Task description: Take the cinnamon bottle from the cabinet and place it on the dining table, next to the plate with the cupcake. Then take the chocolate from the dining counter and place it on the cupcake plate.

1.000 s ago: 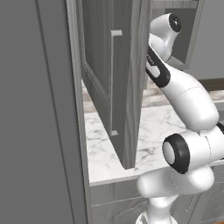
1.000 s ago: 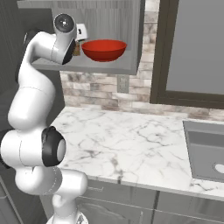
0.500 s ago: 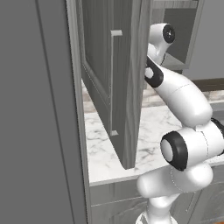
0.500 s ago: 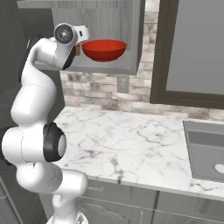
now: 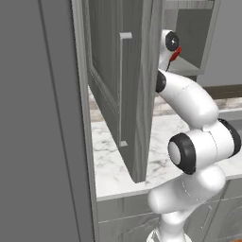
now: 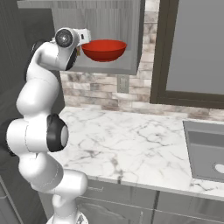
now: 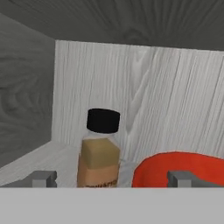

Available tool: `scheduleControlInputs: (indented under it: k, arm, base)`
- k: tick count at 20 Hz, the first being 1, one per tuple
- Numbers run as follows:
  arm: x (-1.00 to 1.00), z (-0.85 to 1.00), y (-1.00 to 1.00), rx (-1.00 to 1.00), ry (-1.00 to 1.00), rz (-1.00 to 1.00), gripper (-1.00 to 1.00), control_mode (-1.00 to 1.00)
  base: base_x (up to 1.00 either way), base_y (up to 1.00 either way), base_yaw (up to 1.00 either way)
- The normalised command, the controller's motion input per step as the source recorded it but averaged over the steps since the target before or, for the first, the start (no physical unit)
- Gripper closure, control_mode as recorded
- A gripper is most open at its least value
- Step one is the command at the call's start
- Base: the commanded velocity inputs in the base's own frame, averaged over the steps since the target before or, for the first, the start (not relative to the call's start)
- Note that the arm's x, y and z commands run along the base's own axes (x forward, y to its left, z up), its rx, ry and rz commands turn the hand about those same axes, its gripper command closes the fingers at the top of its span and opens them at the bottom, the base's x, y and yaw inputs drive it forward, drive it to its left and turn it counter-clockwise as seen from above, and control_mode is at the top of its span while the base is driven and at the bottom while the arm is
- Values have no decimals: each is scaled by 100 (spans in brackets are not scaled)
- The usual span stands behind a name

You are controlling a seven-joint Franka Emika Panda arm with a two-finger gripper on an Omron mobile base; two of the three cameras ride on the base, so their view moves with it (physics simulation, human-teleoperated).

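Observation:
In the hand view the cinnamon bottle [image 7: 99, 151], brown with a black round cap, stands upright on the shelf of the cabinet [image 7: 131, 87]. My gripper [image 7: 113, 179] is open and faces it. Its two fingertips [image 7: 41, 178] sit wide apart to either side of the bottle and short of it, touching nothing. In the right base view my hand [image 6: 70, 39] is at the left of the cabinet opening [image 6: 109, 17]. The cabinet's door [image 5: 137, 94] with its pale bar handle [image 5: 124, 90] stands swung open in front of the arm.
A red bowl [image 7: 177, 168] sits on the same shelf, close to the right of the bottle, also red bowl [image 6: 104, 49]. Below lie a marble counter [image 6: 131, 144] and a sink [image 6: 205, 148]. A tall grey panel [image 5: 42, 142] stands at the left.
My hand has come down a little and moved in toward the cabinet opening. The bowl and the door have not moved.

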Motion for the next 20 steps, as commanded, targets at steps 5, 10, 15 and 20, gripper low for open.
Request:
scheduleControlInputs:
  k: [5,10,15,20]
  arm:
    - [22,6,3,16,2,-3,-100,-100]
    - [23,1,7,14,3,0,-100,-100]
    - [15,0,10,8,10,0,-100,-100]
    - [21,0,0,1,8,0,-100,-100]
  base:
    - [0,0,0]
    - [0,0,0]
    - [0,0,0]
    - [0,0,0]
